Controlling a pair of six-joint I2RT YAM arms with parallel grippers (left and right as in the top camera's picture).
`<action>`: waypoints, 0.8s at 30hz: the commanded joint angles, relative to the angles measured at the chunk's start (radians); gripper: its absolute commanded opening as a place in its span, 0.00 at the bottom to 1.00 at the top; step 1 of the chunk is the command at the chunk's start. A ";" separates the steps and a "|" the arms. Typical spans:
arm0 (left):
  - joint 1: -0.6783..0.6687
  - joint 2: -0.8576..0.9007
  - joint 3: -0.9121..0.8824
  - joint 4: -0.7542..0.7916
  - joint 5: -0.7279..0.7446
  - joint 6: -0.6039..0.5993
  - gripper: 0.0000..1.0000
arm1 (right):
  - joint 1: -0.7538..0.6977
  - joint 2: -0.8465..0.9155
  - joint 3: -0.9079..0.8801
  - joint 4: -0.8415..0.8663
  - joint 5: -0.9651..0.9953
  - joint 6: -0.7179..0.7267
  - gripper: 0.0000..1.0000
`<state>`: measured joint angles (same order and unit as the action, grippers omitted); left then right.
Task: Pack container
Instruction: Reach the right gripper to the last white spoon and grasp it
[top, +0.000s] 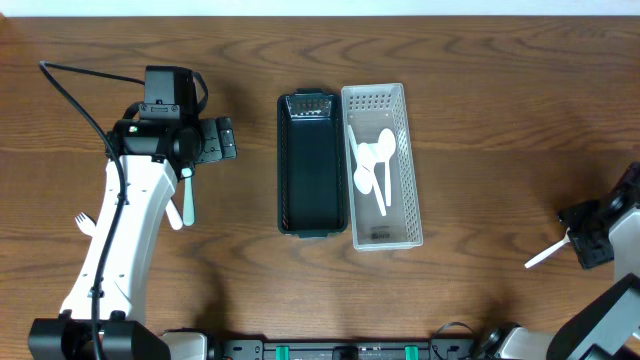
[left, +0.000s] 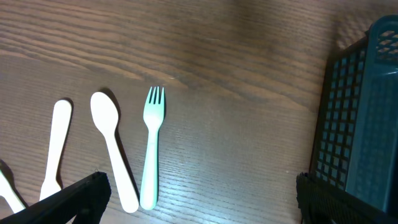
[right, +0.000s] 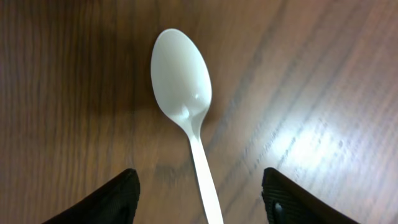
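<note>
One spoon (right: 181, 74) lies inside the wide-spread right gripper (right: 199, 186); left gripper (left: 200, 186), likewise spread, faces one fork (left: 151, 155).

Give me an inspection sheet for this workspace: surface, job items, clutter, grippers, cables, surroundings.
Surface: wooden table, bare grain.
Job's things: white basket holds white spoons; dark basket empty; two forks, left spoon and another white utensil loose on the table's left; right spoon loose at right.
Clutter: nothing seen.
Grippers: left gripper open above the table; right gripper open, either side of the right spoon's handle.
Cables: black cable loops over the table's left side.
Surroundings: pale strip past the far edge; nothing else seen.
</note>
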<state>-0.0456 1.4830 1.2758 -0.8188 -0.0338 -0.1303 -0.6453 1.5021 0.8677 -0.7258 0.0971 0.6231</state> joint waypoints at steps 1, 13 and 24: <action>0.006 0.006 0.022 -0.003 -0.012 0.006 0.98 | -0.005 0.050 -0.006 0.025 -0.005 -0.038 0.68; 0.006 0.006 0.022 -0.003 -0.012 0.006 0.98 | -0.005 0.207 -0.006 0.093 -0.021 -0.038 0.65; 0.006 0.006 0.022 -0.003 -0.012 0.006 0.98 | -0.004 0.222 -0.006 0.098 -0.019 -0.038 0.04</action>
<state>-0.0456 1.4830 1.2758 -0.8188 -0.0338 -0.1303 -0.6456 1.6897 0.8703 -0.6270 0.0738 0.5838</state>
